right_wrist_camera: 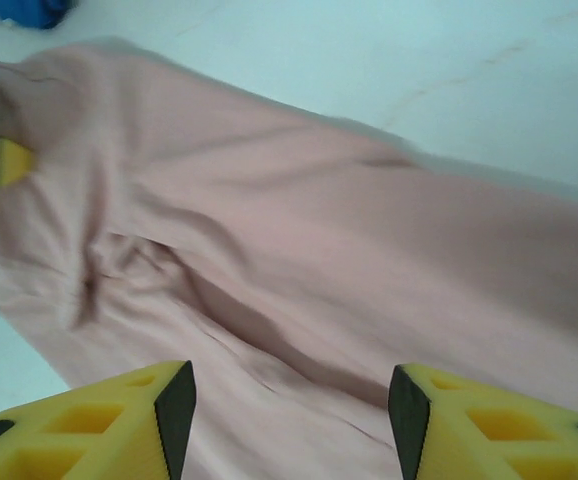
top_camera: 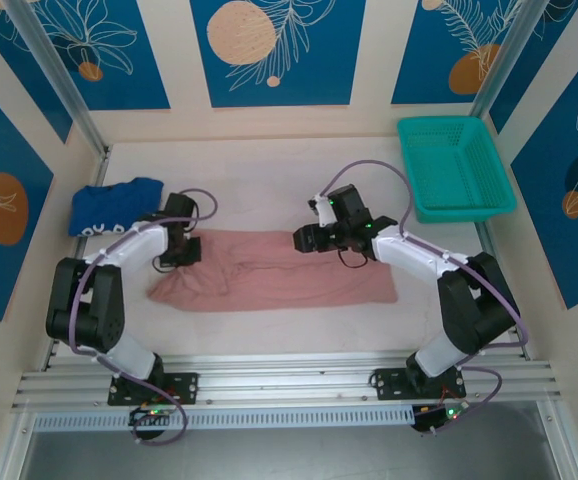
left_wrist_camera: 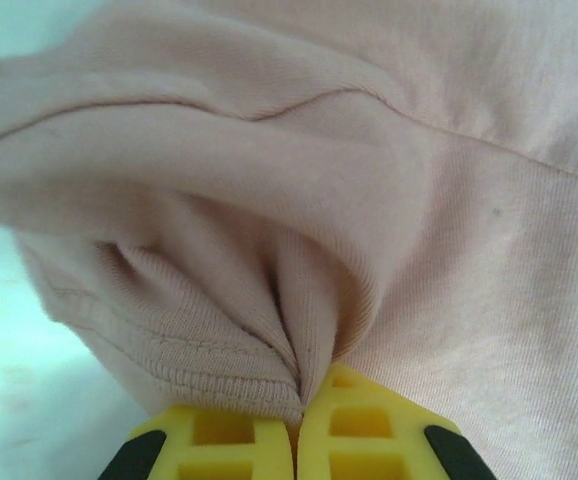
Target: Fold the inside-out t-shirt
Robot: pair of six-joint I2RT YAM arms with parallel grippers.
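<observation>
Pinching a bunched ridge of cloth, the left gripper point(left_wrist_camera: 297, 415) has its yellow fingers point(left_wrist_camera: 219, 440) pressed together on a hemmed edge of the dusty-pink soft cotton t-shirt point(left_wrist_camera: 439, 250) — the ribbed stitching puckers right at the tips. The right gripper point(right_wrist_camera: 289, 420) is another matter: its fingers point(right_wrist_camera: 119, 420) stand partly apart above the fabric, with nothing between them.

Stepping back, the t-shirt point(top_camera: 279, 272) lies as a long, loosely folded band on the pale table point(top_camera: 269, 170), well apart from the turquoise plastic mesh basket point(top_camera: 463, 213), nearer the arm bases than the basket is. The left gripper point(top_camera: 179, 248) holds the end of the band farthest from the basket. The right gripper point(top_camera: 305, 240) hovers over the band about midway along, closer to the basket. Farther from the basket again sits a crumpled royal-blue garment with white lettering point(top_camera: 114, 205), near the pinched end.

To my eye the shirt will handle as light, limp stuff — no stiffness, so it will sag and trail from whatever point is lifted, and one pinch may gather more than one layer. It looks neither fragile nor slippery. The best hold, I'd judge, is at hems and corners, both ends taken together so the fold falls flat.
</observation>
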